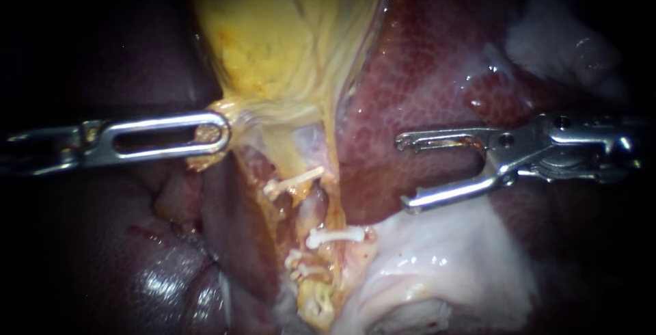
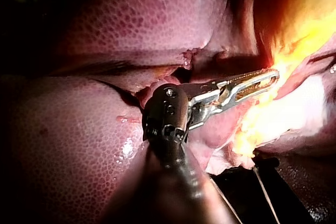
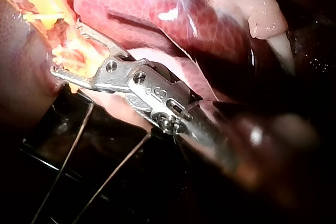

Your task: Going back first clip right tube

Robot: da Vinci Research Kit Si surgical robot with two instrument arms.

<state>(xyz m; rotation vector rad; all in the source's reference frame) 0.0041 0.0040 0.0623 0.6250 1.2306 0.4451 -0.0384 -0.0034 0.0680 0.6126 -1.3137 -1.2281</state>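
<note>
The yellow gallbladder [image 1: 287, 41] hangs at the top centre, narrowing downward into a strand with tubes. My left instrument [image 1: 213, 133] comes in from the left, its slotted jaws shut on the gallbladder's lower edge [image 2: 262, 98]. White clips sit across the tubes: one higher [image 1: 295, 181], one on the right tube [image 1: 336, 236], a small one below [image 1: 298, 260]. My right instrument [image 1: 404, 173] is to the right of the tubes, over the liver, apart from the clips. Its jaws stand wide open with nothing between them, as the right wrist view also shows [image 3: 65, 47].
Dark red liver [image 1: 424, 68] fills the right and left sides. Pale whitish tissue [image 1: 437, 266] lies below my right instrument. Thin pale threads [image 3: 73, 150] run across a dark surface under the right instrument.
</note>
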